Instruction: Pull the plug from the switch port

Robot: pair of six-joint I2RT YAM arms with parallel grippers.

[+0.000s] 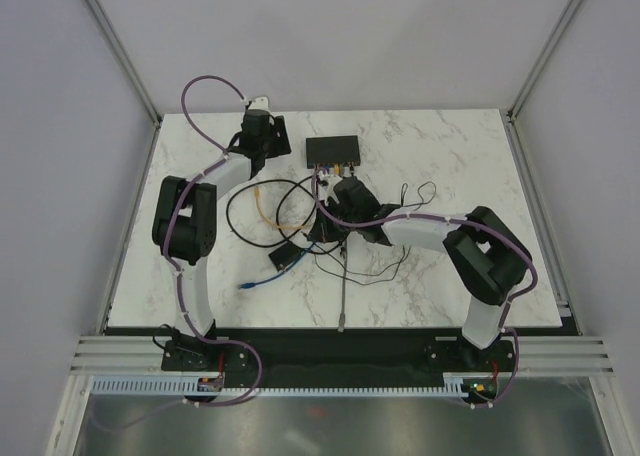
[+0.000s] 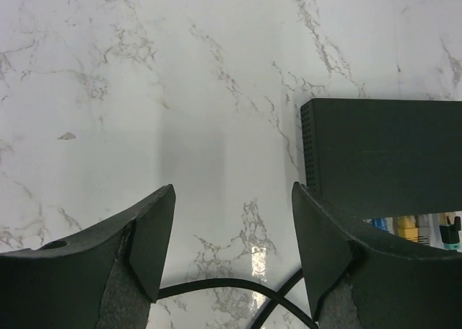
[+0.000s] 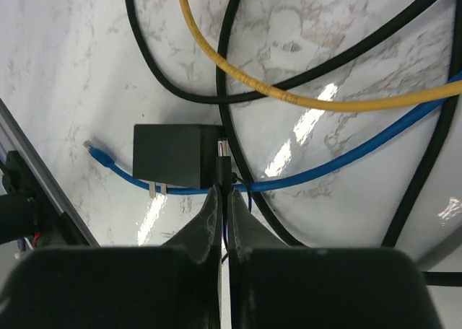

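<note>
The right gripper (image 3: 224, 199) is clenched on a thin black plug (image 3: 223, 167), its metal tip (image 3: 224, 147) bare, so it seems out of the flat black switch box (image 1: 334, 153) at 12 o'clock on the white marble table (image 1: 450, 156). The left gripper (image 2: 231, 253), released, hangs at 9 o'clock of the switch. Next, I think, the plug must be carried clear and laid down.

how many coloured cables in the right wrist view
2: a yellow cable arcing across the top, a blue cable below it, passing the black block. Others may lie out of frame.
</note>
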